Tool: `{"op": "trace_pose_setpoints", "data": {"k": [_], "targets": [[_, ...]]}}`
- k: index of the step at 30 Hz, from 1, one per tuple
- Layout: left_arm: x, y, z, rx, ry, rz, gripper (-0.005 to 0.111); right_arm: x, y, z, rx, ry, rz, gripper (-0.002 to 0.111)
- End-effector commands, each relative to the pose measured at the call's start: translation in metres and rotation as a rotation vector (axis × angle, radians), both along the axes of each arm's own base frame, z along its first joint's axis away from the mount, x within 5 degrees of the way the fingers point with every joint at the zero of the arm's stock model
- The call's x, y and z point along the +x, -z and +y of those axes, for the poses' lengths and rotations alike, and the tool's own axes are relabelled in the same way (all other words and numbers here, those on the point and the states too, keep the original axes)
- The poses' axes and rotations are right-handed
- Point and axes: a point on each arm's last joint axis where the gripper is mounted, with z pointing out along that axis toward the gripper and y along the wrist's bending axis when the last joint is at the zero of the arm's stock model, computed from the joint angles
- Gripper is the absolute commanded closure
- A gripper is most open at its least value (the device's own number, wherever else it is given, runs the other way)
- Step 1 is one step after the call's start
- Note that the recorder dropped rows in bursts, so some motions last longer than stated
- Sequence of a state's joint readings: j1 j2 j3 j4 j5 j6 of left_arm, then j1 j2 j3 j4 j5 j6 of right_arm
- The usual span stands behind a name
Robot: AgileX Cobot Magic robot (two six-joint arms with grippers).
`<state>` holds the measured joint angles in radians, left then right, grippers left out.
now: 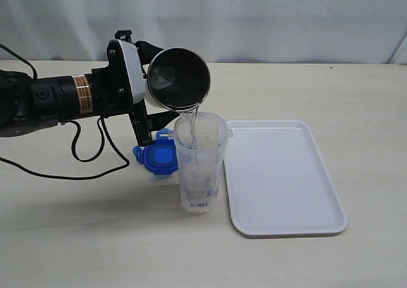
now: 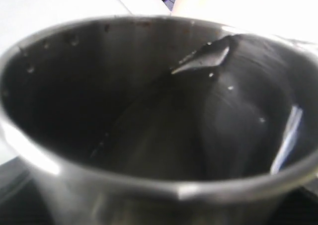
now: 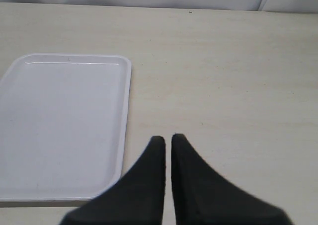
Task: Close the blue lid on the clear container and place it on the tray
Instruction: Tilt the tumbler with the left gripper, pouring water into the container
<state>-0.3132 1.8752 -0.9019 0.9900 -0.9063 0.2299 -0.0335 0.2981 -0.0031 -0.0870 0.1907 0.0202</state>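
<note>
Your table (image 1: 318,91) is the broadest thing here, a pale, matte top with a faint wood grain. On it lies the tray (image 1: 280,173), flat white plastic, rectangular with rounded corners and a low raised rim; its smooth floor is bare.

Your left gripper (image 1: 149,83) reaches in from the side, black with a white plate, and is clamped around the steel tumbler (image 1: 179,78). The tumbler is a round metal cup with a brushed, dull sheen, tipped over so its dark mouth faces the exterior camera. In the left wrist view its inner wall fills the picture, with liquid lying against the lower side.

Your right gripper (image 3: 167,140) is held away from the tray, out of the exterior camera's view, its two black tapered fingers pressed together and holding nothing.

The clear container (image 1: 200,167) stands upright on the table, touching or just beside the tray's near long edge. It is tall, narrow, transparent plastic with a barcode label near its base.

The blue lid (image 1: 159,157) lies flat on the table just to the left of the container, glossy, with snap flaps.

A thin clear stream (image 1: 193,119) falls from the tumbler's lip into the open container.
</note>
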Motion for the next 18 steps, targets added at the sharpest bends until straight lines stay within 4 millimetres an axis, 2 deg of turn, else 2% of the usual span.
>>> {"op": "trace_pose_setpoints", "data": {"k": [1, 18], "targets": [[0.002, -0.0185, -0.0025, -0.073, 0.009, -0.084, 0.107, 0.0004, 0.0002, 0.0002, -0.005, -0.005, -0.006, 0.104], [0.0024, -0.0188, -0.0023, -0.075, 0.004, -0.086, 0.107, 0.0004, 0.0002, 0.0002, -0.005, -0.005, -0.006, 0.104]]}}
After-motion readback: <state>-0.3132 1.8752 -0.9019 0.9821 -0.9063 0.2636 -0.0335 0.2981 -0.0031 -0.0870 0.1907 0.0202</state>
